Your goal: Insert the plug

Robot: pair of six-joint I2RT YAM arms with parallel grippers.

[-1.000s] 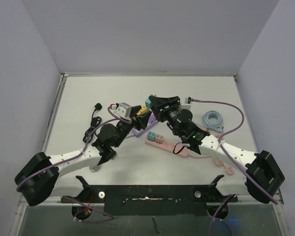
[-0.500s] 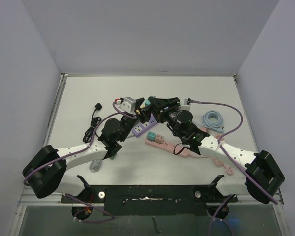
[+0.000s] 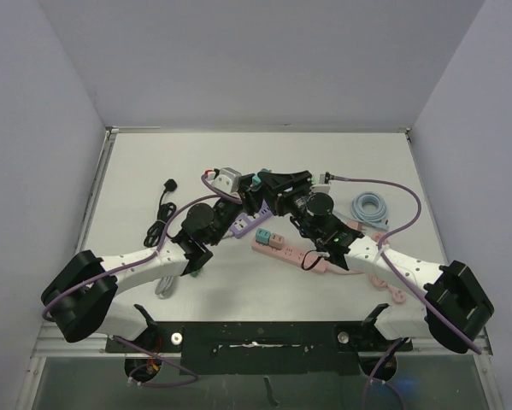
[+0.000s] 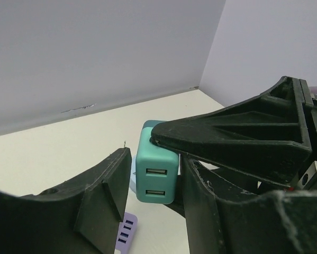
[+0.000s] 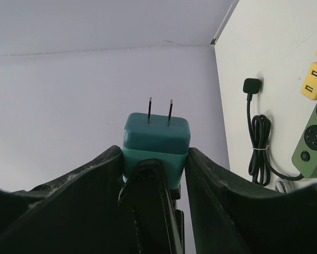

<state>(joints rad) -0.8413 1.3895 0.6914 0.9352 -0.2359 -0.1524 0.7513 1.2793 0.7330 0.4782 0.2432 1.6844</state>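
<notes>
We find the teal plug (image 5: pixel 156 138) clamped in the right gripper (image 5: pixel 154 159), raised above the counter (image 3: pixel 136 171) with its two prongs pointing away from the wrist. The left gripper (image 4: pixel 154 165) brackets the same plug, narrowly parted, with a gap on one side. A purple power strip (image 3: pixel 249 224) lies just below.
</notes>
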